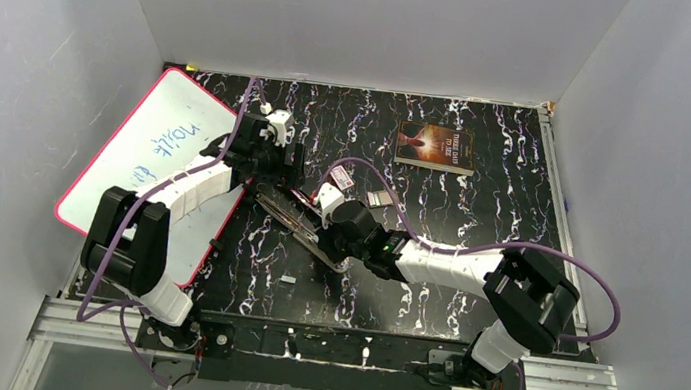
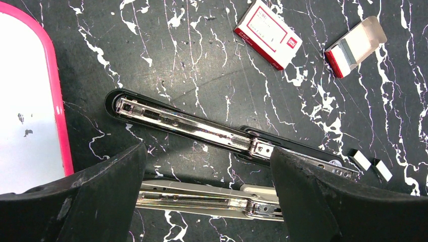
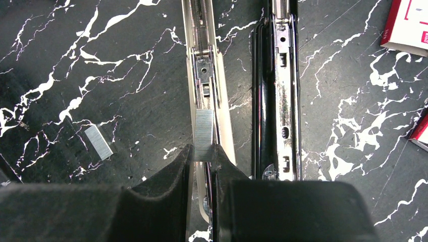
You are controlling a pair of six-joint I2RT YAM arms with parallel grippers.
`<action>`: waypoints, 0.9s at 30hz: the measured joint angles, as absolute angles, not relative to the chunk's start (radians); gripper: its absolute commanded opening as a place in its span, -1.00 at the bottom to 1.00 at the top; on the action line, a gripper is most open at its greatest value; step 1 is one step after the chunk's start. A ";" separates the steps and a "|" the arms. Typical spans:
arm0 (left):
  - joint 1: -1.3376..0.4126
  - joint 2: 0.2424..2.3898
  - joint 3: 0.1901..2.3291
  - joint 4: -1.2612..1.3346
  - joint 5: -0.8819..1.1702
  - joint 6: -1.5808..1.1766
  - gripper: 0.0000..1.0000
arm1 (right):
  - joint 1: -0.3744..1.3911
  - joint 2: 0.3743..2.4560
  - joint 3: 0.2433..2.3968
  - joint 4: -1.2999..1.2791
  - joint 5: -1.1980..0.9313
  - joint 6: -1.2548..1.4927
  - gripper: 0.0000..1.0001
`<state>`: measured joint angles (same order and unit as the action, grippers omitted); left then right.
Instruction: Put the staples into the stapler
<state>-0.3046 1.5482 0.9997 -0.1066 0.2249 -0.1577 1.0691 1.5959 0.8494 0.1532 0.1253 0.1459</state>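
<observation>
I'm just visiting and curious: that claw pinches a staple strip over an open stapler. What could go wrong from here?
The grey stapler has a channel that looks barely wider than the strip, so a small misalignment might leave it perched on the rim. The right gripper pinches only the strip's near end, so it could tilt, slip or snap when pressed down.

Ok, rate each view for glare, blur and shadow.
Top external: evenly lit, whiteboard bright but not blown out. Left wrist: glare along the black stapler and its chrome rail; left claw dark and soft-edged. Right wrist: staple strip sharp in the right claw, whose fingers are near-black.
</observation>
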 measured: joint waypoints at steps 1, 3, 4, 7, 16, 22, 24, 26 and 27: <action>-0.305 1.548 1.000 -0.107 0.225 -0.157 0.83 | 1.069 1.596 0.849 0.152 0.126 0.146 -1.00; -0.305 1.548 1.000 -0.106 0.225 -0.157 0.83 | 1.069 1.596 0.849 0.152 0.130 0.146 -1.00; -0.305 1.548 1.000 -0.106 0.225 -0.157 0.83 | 1.069 1.596 0.849 0.152 0.131 0.146 -1.00; -0.305 1.548 1.000 -0.106 0.225 -0.157 0.83 | 1.069 1.596 0.849 0.151 0.133 0.146 -1.00; -0.305 1.549 1.000 -0.106 0.225 -0.157 0.83 | 1.069 1.597 0.849 0.147 0.132 0.146 -1.00; -0.305 1.549 1.000 -0.107 0.225 -0.157 0.83 | 1.069 1.623 0.863 0.134 0.132 0.146 -1.00; -0.305 1.549 1.000 -0.107 0.225 -0.157 0.83 | 1.069 1.625 0.865 0.131 0.132 0.146 -1.00; -0.305 1.549 1.000 -0.106 0.225 -0.157 0.83 | 1.069 1.626 0.869 0.129 0.132 0.146 -1.00; -0.305 1.549 1.000 -0.106 0.225 -0.157 0.83 | 1.069 1.626 0.871 0.128 0.132 0.146 -1.00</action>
